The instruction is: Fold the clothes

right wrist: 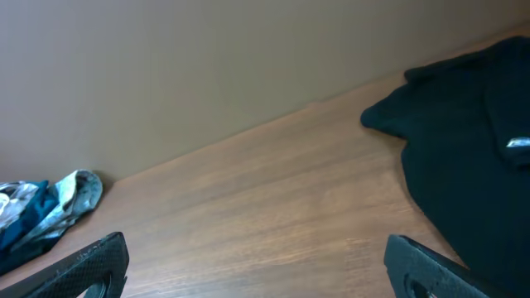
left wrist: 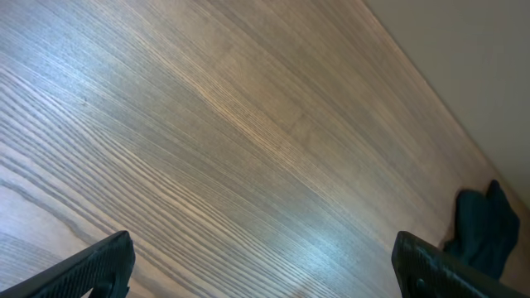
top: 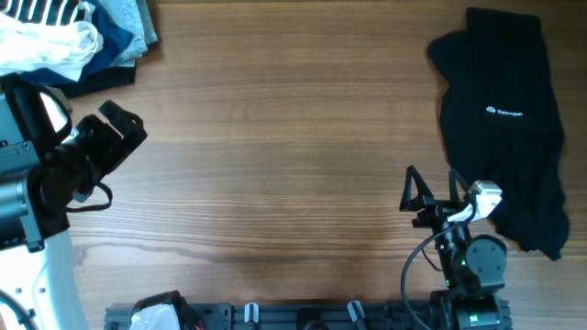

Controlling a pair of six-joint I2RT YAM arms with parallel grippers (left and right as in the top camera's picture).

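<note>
Bunched at the far left corner of the wooden table (top: pixel 275 137): the white T-shirt (top: pixel 50 44), thin and wrinkly, heaped in soft puffy folds, cut off by the edge of the overhead view. Along its upper edge, a small black-and-white striped part (top: pixel 41 9). Tucked under and beside it on the right, blue and grey garments (top: pixel 128 27), rumpled rather than flat, with a dark layer beneath.

Just in front of that heap and clear of it, the left gripper (top: pixel 124 119), blocky and black, fingers spread wide with nothing between them, over bare wood.

Across a long stretch of streaky brown grain, at the near right, the right gripper (top: pixel 432 188), slim pointed black fingers likewise spread wide and empty.

Just beside it, running toward the far right corner, a black garment (top: pixel 500 137), long and smooth, lying flat with soft creases at its edges, marked by a small white logo (top: pixel 503 112).

Behind the table in the right wrist view, a plain beige wall (right wrist: pixel 207 58).
</note>
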